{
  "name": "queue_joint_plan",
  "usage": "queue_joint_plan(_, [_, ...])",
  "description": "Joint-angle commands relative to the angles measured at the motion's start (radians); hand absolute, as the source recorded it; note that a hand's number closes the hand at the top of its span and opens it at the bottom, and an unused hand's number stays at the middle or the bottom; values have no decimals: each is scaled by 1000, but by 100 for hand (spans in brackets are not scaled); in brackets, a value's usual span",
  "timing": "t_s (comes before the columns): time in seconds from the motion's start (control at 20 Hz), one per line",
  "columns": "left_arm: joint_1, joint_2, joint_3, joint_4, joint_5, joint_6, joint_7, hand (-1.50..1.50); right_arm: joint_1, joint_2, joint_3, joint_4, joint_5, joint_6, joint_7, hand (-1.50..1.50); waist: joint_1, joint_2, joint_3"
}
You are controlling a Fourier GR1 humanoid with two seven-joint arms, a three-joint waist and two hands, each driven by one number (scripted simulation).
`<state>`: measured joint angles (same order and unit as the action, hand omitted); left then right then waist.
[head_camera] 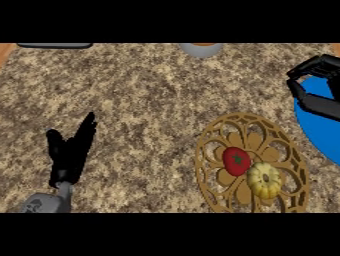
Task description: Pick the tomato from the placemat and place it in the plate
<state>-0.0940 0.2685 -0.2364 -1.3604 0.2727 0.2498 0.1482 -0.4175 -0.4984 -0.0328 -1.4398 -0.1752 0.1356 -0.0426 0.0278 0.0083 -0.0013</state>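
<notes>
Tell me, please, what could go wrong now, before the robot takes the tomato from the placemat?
1. The tomato lies against a yellow squash on the placemat; closing fingers could catch or push the squash instead.
2. The right hand is above the blue plate, away from the tomato, so it has to travel and could knock the plate.

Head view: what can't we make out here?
- Blue plate: cut off by the right edge, partly covered by the right robot hand.
- Grey object and dark object at the top edge: cut off, unidentifiable.
- Placemat: lower rim cut off.
</notes>
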Motion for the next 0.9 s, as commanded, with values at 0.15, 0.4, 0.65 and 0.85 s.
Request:
queue_joint_plan(0.15, [47, -28, -37, -63, 0, -11, 59, 0, -21, 20, -117, 278, -37, 105, -390, -150, -11, -4, 3])
queue_joint_plan(0.4, [126, -4, 2, -76, 13, -76, 13, 0, -29, -54, -99, 305, 43, 184, -437, -150, -22, -8, 1])
queue_joint_plan(0.65, [107, -23, 2, -19, 1, -67, -1, 0, -69, -163, 49, 217, 184, 266, -304, -150, -24, -9, -1])
queue_joint_plan(0.85, [102, -2, 18, -42, 14, -87, 19, 0, -44, -259, 126, 142, 255, 377, -266, -150, -31, -12, 0])
